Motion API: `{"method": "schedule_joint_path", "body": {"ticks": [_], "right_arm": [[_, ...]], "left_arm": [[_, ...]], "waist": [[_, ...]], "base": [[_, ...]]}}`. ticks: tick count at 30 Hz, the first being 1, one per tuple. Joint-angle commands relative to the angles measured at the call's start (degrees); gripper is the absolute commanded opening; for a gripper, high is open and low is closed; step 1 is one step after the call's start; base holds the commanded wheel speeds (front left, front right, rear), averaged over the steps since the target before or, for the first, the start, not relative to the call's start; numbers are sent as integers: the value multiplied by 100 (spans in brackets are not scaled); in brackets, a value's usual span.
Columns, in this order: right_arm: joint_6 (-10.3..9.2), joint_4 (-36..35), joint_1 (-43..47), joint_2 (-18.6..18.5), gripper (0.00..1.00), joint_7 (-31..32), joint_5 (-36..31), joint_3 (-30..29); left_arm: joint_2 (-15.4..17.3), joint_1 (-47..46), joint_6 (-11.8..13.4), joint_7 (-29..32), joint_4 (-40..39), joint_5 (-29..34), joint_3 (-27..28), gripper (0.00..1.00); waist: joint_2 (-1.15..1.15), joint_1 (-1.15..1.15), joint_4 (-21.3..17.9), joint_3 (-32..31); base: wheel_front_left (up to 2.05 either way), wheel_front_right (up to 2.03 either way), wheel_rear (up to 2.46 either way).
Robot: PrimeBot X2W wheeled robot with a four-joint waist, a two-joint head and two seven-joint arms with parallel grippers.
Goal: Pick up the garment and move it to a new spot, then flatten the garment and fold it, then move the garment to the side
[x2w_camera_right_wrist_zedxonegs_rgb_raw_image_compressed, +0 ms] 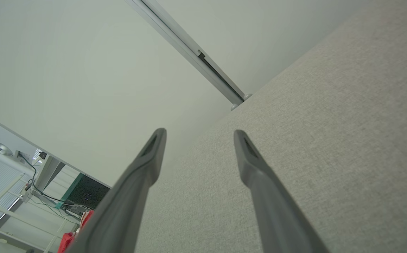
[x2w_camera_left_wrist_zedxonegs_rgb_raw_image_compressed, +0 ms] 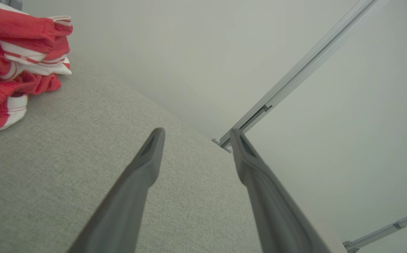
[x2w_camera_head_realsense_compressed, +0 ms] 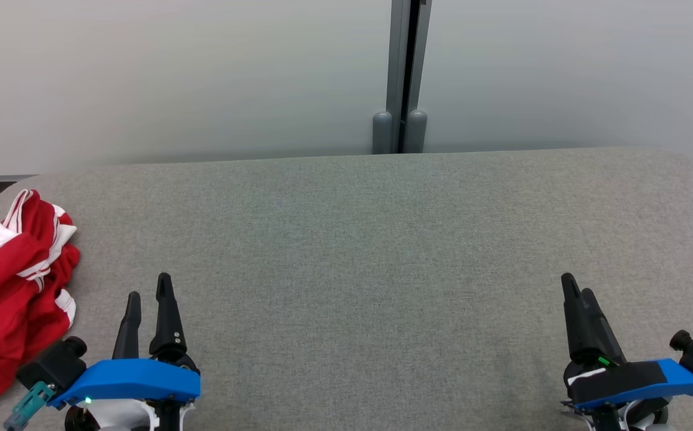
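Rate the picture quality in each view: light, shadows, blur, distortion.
Head view: even, soft light, no glare, hardly any shadow on the table. Left wrist view: left gripper soft up close, garment sharp, whole scene tilted. Right wrist view: right gripper likewise soft near the lens, wall evenly lit.

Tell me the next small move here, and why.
Probably swing the left gripper left toward the crumpled red-and-white garment at the left edge of the table. Both grippers are open and empty, the garment lies untouched, and the left one is far nearer than the right gripper.
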Motion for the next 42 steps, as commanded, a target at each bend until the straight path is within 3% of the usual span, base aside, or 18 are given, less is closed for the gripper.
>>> {"method": "schedule_joint_path", "body": {"ticks": [1, 42], "right_arm": [[9, -82, -42, -41, 100, -62, -161, 17], [14, 164, 16, -55, 100, -660, -2744, 246]], "left_arm": [[46, -135, 11, -51, -47, 182, -20, 100], [86, -142, 324, -651, 339, 2753, -275, 100]], "waist": [[0, 0, 3, 0], [0, 0, 134, -3]], "base": [[0, 0, 0], [0, 0, 0]]}}
